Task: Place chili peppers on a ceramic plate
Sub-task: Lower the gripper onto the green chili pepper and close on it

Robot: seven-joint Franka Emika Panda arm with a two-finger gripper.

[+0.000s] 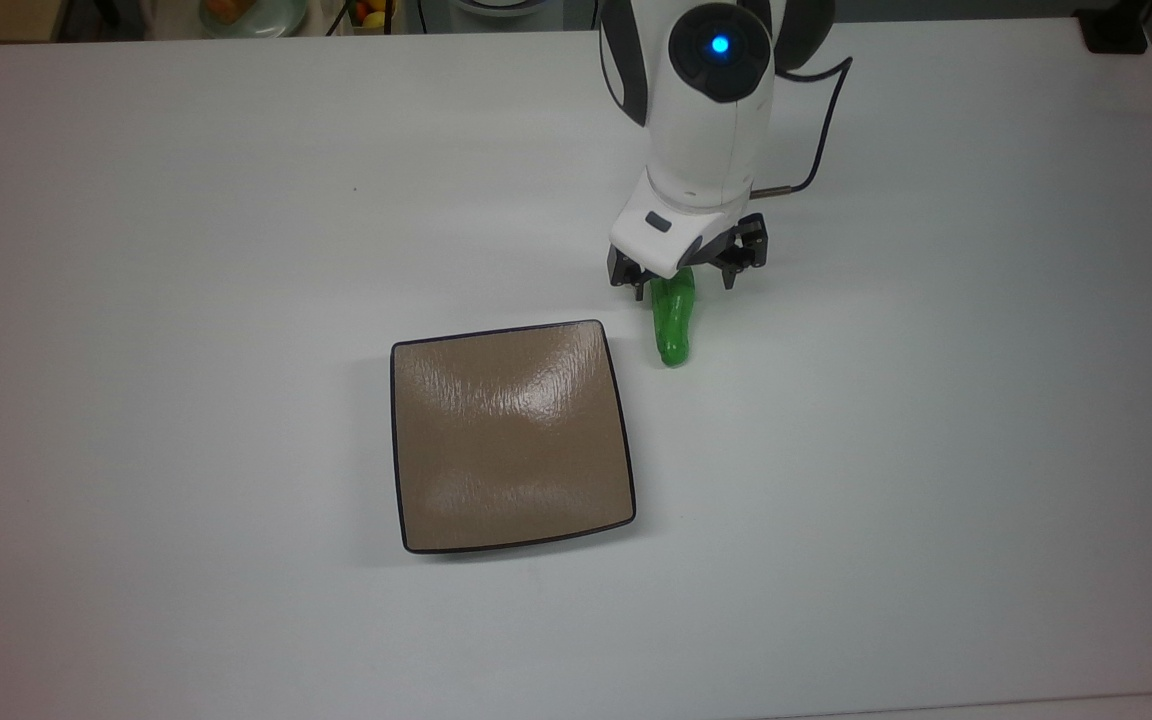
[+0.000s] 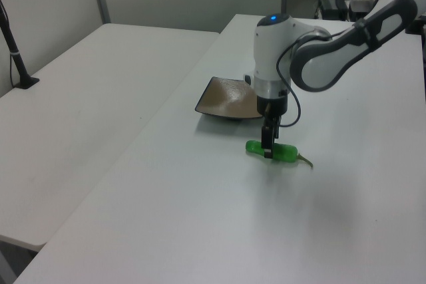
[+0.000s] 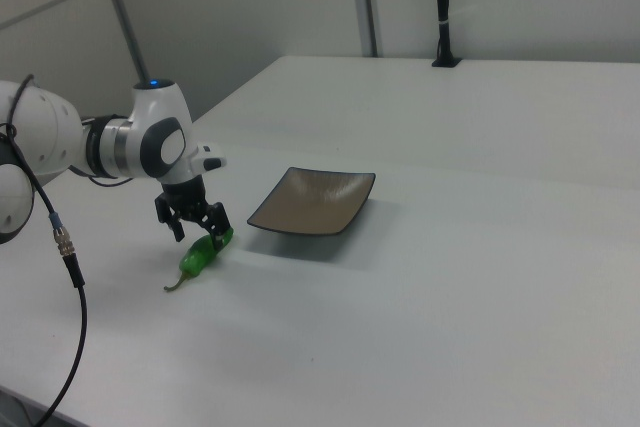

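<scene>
In the top view the ceramic plate [image 1: 511, 436] lies nearest the lower edge, bare on the white table [image 1: 186, 250]. From the plate's centre the green chili pepper [image 1: 674, 325] sits at about one o'clock, just off the plate's corner, lying on the table with its blunt tip toward six o'clock. Farther back, at twelve o'clock from that tip, the gripper [image 1: 681, 283] stands over the pepper's middle with its fingers spread wide, one on each side of the pepper, nothing pinched yet. In the left view a fingertip [image 2: 267, 149] reaches down to the pepper's level.

Risks, as I judge them: the fingers straddle about the middle, but the blunt end could still droop or swing when lifted. The skin is wrinkled and glossy, so a light squeeze may let it slip. A finger landing on top instead of beside could roll the pepper away. The plate's rim is close, so a low carry might clip it.

No brand, label or writing can be read anywhere
</scene>
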